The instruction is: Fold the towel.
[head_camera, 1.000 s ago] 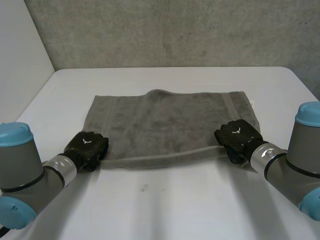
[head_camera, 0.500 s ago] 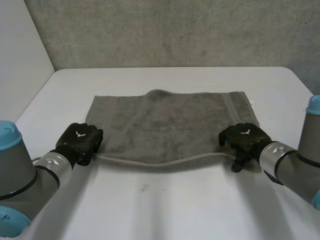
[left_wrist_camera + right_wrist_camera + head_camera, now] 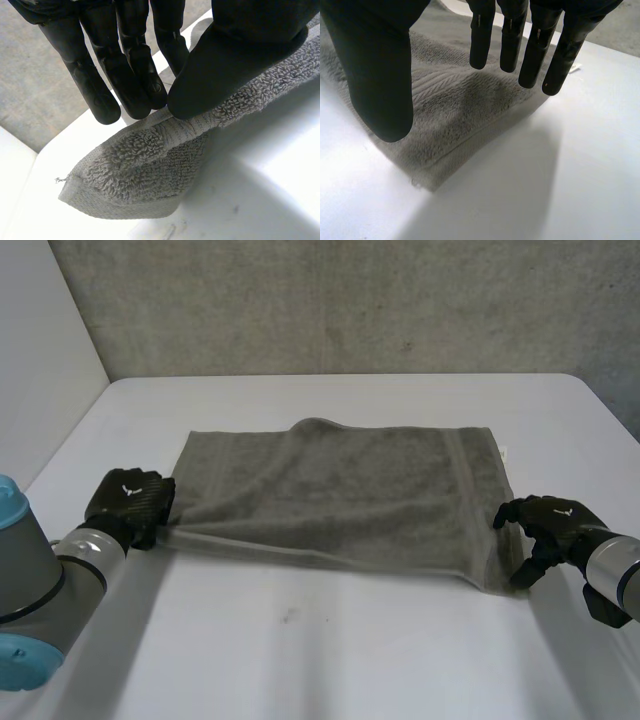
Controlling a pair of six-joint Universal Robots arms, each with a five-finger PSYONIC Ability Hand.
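A grey towel (image 3: pixel 340 490) lies spread across the middle of the white table (image 3: pixel 330 650). My left hand (image 3: pixel 128 502) is at the towel's near left corner; in the left wrist view its thumb (image 3: pixel 235 55) and fingers (image 3: pixel 135 75) pinch the towel's edge (image 3: pixel 150 165), which is lifted off the table. My right hand (image 3: pixel 545 530) hovers beside the towel's near right corner (image 3: pixel 495 575). Its fingers (image 3: pixel 520 45) and thumb (image 3: pixel 380 70) hang straight and apart above the towel corner (image 3: pixel 445 130), holding nothing.
A grey wall (image 3: pixel 340 300) runs behind the table's far edge. Bare white table lies in front of the towel, with a small dark smudge (image 3: pixel 288 616) on it. A tiny white tag (image 3: pixel 503 450) shows at the towel's far right corner.
Both hands moved outward. The right hand let go of its corner and opened beside it. The left hand stayed pinched on its corner.
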